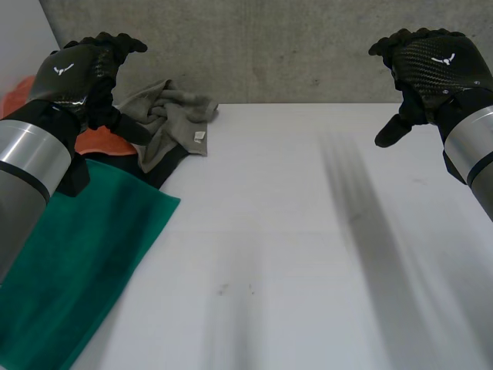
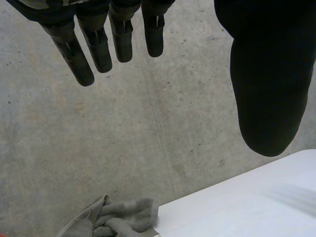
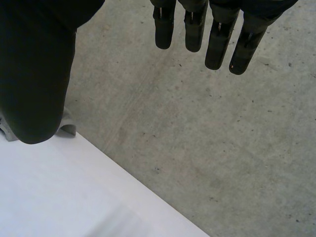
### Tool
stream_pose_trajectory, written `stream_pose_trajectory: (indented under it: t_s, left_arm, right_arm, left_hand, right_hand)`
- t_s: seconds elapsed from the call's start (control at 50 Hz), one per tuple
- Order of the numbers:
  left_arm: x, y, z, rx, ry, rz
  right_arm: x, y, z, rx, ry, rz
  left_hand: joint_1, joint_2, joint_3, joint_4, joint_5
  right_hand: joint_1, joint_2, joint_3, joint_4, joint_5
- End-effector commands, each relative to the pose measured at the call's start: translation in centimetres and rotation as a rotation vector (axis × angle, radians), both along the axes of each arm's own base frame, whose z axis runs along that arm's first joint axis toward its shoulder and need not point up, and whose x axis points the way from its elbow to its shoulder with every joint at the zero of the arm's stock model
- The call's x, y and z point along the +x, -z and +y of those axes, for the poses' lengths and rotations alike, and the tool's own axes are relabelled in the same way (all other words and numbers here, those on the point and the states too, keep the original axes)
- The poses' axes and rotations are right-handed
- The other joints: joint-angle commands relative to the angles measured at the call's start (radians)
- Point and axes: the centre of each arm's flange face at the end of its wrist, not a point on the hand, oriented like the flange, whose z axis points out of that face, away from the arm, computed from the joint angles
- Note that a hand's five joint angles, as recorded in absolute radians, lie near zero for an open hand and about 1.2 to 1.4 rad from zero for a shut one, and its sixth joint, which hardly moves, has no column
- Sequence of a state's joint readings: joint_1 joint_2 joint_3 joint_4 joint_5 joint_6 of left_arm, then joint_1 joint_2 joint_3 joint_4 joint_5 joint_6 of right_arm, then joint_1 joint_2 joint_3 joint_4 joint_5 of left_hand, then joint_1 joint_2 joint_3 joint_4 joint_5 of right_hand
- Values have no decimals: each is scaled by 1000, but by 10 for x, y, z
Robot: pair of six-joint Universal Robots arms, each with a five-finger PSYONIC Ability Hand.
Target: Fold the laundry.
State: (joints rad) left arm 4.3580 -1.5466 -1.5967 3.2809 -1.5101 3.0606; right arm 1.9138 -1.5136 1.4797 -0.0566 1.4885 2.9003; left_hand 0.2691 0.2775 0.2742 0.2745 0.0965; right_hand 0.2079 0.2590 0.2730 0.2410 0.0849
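Over at the left edge of the white bench (image 1: 293, 254), a green cloth (image 1: 69, 262) lies spread flat, running down toward the near left corner. Above that side the left hand (image 1: 81, 73) hangs in the air. Its wrist view shows the fingers (image 2: 98, 49) straight and well apart from the thumb (image 2: 269, 89), so it's loose and spread.

Just past the green cloth's far edge there's a bit of orange cloth (image 1: 100, 141), partly hidden by the arm. A black cloth (image 1: 158, 166) touches the green one's corner. Lying partly on the black one, right up at the far left corner, is a crumpled grey towel (image 1: 173, 116) with a small white tag (image 1: 199, 136).

Across at the far right corner the right hand (image 1: 431, 69) hovers above the bench. Pretty much the same pose there, fingers (image 3: 217, 44) straight and the thumb (image 3: 34, 74) well off to the side.
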Motion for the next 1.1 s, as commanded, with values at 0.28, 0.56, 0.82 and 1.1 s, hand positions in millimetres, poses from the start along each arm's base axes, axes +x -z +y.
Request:
stream_pose_trajectory:
  t_s: [0.28,0.56,0.82,1.1]
  left_arm:
    - [0,0,-2,-3,1,-6]
    - [22,94,-69,15,-124,-637]
    - [62,179,-157,2,-263,-793]
    - [66,205,-172,31,-257,-800]
  right_arm:
    - [1,-1,2,-5,-4,-1]
    - [2,2,1,3,-5,5]
    - [2,13,0,23,-5,42]
    - [0,20,-2,33,1,76]
  left_hand:
    - [-94,-102,-99,-99,-96]
    - [-94,-102,-99,-99,-96]
    - [-29,-38,-34,-35,-31]
    - [200,191,195,194,198]
  right_hand:
    - [-33,-84,-98,-66,-85]
    - [-33,-84,-98,-66,-85]
    - [-33,-84,-98,-66,-85]
    - [-33,-84,-98,-66,-85]
